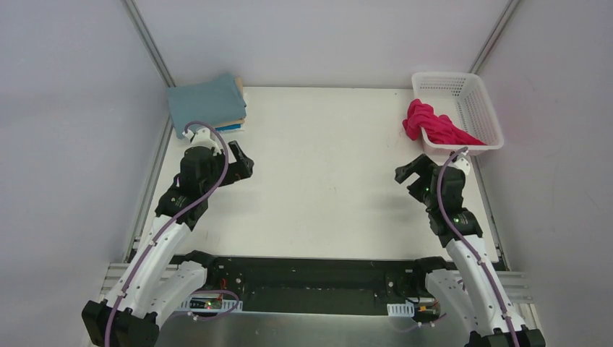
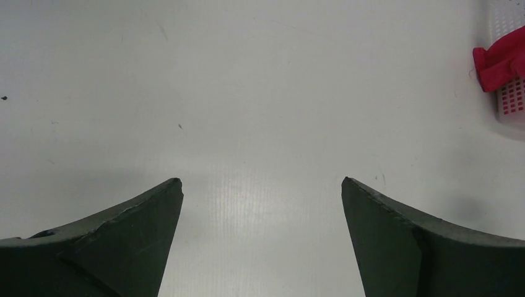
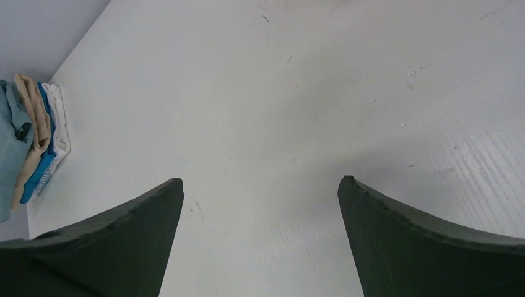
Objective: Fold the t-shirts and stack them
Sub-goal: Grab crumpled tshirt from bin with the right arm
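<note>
Both gape empty: past left pincer [image 2: 262, 185] lies crimson t-shirt [image 2: 498, 59], past right pincer [image 3: 260, 182] folded stack [image 3: 28, 130].

In wrist views, crimson t-shirt [image 2: 498, 62] cut by right edge, folded stack [image 3: 34, 136] cut by left edge

From above and behind the arm bases, our top view looks down on the whole desk [image 1: 325, 159], far enough back to hold both arms. Our left wrist camera sits low behind the left tool [image 2: 262, 182] and faces across the desk toward the crimson-pink t-shirt [image 2: 495, 65] in the white basket [image 2: 512, 120], at its upper right corner. Our right wrist camera, equally low behind the right tool [image 3: 260, 180], faces the folded t-shirts [image 3: 31, 142] at its left edge. The top view shares both.
</note>
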`<action>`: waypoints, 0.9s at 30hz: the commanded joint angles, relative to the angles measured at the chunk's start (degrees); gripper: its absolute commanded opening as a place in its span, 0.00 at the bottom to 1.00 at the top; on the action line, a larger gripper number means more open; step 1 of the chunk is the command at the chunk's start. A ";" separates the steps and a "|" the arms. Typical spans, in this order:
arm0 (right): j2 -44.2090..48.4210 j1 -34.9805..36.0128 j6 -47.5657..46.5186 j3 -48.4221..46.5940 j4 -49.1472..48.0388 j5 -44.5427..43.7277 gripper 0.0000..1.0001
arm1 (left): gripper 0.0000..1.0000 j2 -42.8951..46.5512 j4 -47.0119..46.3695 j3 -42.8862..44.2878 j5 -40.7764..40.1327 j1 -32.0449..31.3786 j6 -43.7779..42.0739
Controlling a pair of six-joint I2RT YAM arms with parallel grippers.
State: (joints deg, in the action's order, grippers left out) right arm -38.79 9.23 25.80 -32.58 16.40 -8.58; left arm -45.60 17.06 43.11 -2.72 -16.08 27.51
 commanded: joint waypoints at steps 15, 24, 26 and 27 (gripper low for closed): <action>-54.76 -21.52 5.32 -55.02 17.29 -1.49 1.00 | 1.00 -2.16 0.78 -0.47 -5.36 0.17 -0.11; -73.91 -24.63 10.99 -74.20 23.69 -1.97 1.00 | 1.00 -2.91 0.85 -0.50 -6.55 0.25 0.15; -76.20 -24.70 11.42 -76.10 25.35 -1.23 0.99 | 1.00 -3.25 0.80 -0.55 -6.74 0.24 0.30; -77.06 -24.66 11.59 -76.25 26.08 -0.23 0.99 | 1.00 -3.40 0.78 -0.57 -6.92 0.24 0.41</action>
State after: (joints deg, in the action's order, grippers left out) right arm -114.04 -15.81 34.96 -103.90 37.80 -10.63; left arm -48.51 17.96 43.11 -7.97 -16.05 27.64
